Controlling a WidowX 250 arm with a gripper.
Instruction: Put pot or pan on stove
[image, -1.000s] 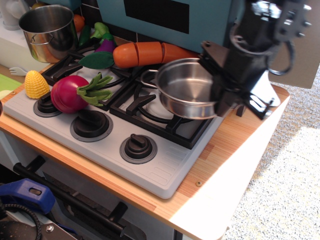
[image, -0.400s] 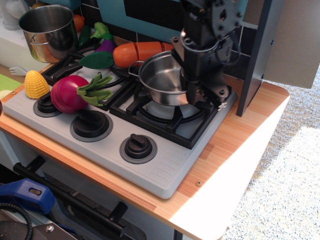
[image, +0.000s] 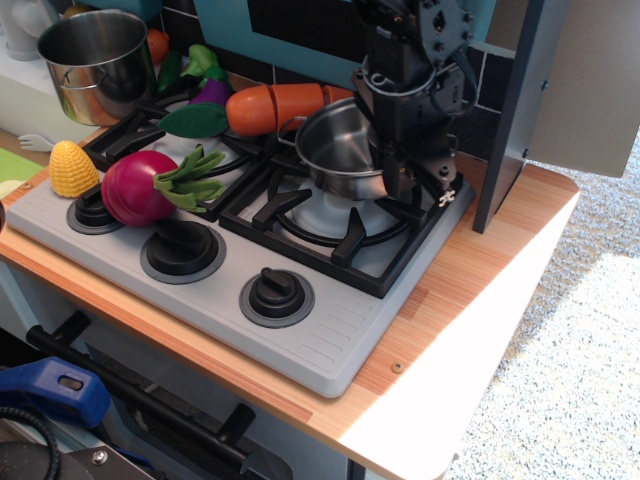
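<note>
The small shallow steel pot is tilted, its bowl facing left, at the back of the right burner. My black gripper is shut on the pot's right rim and holds it over the back edge of the grate. The stove has a grey base, black grates and three black knobs along its front. Whether the pot's bottom touches the grate I cannot tell.
A red onion, yellow corn, an orange carrot and other toy vegetables lie on the left burner and behind it. A taller steel pot stands at the back left. A grey cabinet door hangs open on the right.
My gripper has carried the pot from the right side of the burner left and then back toward the wall. The pot is now more tilted.
</note>
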